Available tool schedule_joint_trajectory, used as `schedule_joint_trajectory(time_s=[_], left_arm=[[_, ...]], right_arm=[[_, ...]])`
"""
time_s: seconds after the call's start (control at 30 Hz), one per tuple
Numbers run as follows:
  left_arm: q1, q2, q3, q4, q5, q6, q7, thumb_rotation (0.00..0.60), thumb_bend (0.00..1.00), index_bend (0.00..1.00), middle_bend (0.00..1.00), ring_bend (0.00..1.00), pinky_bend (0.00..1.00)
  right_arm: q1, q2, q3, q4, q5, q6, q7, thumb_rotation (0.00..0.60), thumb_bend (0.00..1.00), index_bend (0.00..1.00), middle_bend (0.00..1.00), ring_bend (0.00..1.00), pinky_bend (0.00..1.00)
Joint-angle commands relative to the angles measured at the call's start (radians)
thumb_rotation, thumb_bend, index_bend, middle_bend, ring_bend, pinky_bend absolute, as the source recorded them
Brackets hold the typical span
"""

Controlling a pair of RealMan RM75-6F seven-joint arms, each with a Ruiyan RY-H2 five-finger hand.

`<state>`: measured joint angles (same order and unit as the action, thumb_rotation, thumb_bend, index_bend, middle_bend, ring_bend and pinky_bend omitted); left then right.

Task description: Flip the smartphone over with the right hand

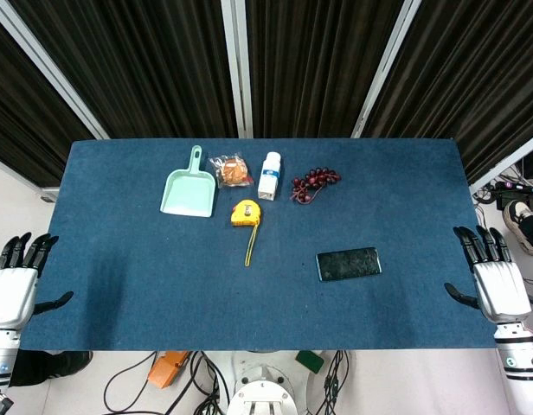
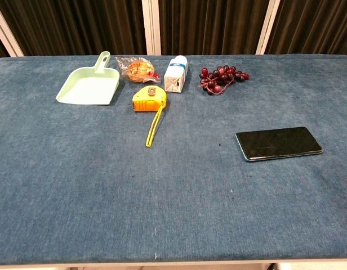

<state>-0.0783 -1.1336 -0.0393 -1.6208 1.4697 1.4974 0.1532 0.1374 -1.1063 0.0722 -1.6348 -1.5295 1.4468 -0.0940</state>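
The smartphone lies flat on the blue table, right of centre, its dark glossy face up. My right hand hangs off the table's right edge, fingers spread, holding nothing, well to the right of the phone. Off the left edge my left hand is likewise spread and empty. Neither hand shows in the chest view.
Along the back of the table sit a mint green dustpan, a wrapped bun, a small white carton, dark red grapes and a yellow tape measure with its wrist strap laid out.
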Motion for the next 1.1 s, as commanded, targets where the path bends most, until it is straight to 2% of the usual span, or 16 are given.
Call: schedule_joint_trajectory(time_s=[0.03,0.17,0.33,0.47,0.67,0.8,1.1], left_arm=[[-0.001,-0.003,-0.001,0.003,-0.002,-0.003,0.001,0.600,0.11,0.11,0.09,0.01,0.00],[-0.002,-0.004,-0.003,0.004,-0.001,-0.002,0.003,0.600,0.11,0.11,0.09,0.01,0.00],[-0.007,-0.008,-0.008,0.002,0.009,0.004,0.003,0.600,0.11,0.11,0.09,0.01,0.00],[-0.013,-0.014,-0.009,0.004,0.015,0.000,0.002,0.600,0.11,0.11,0.09,0.01,0.00],[-0.018,-0.026,-0.009,0.010,0.012,-0.011,0.003,0.600,0.11,0.11,0.09,0.01,0.00],[-0.021,-0.029,-0.010,0.013,0.002,-0.021,0.005,0.600,0.11,0.11,0.09,0.01,0.00],[-0.027,-0.035,-0.011,0.024,-0.010,-0.036,0.002,0.600,0.11,0.11,0.09,0.01,0.00]], right_arm=[[0.002,-0.002,-0.001,-0.001,0.001,-0.005,-0.003,0.600,0.30,0.06,0.16,0.00,0.00],[0.016,-0.005,-0.009,-0.019,0.005,-0.040,0.001,0.600,0.30,0.10,0.16,0.00,0.00],[0.072,-0.045,-0.012,-0.036,0.004,-0.132,-0.051,0.600,0.30,0.18,0.16,0.00,0.01],[0.139,-0.114,0.004,-0.013,0.045,-0.237,-0.102,0.600,0.30,0.25,0.16,0.00,0.02],[0.240,-0.250,0.033,0.079,0.130,-0.386,-0.150,0.600,0.30,0.34,0.16,0.00,0.04],[0.281,-0.307,0.037,0.119,0.174,-0.447,-0.177,0.600,0.30,0.36,0.16,0.00,0.04],[0.324,-0.378,0.037,0.183,0.223,-0.487,-0.205,0.600,0.30,0.36,0.16,0.00,0.04]])
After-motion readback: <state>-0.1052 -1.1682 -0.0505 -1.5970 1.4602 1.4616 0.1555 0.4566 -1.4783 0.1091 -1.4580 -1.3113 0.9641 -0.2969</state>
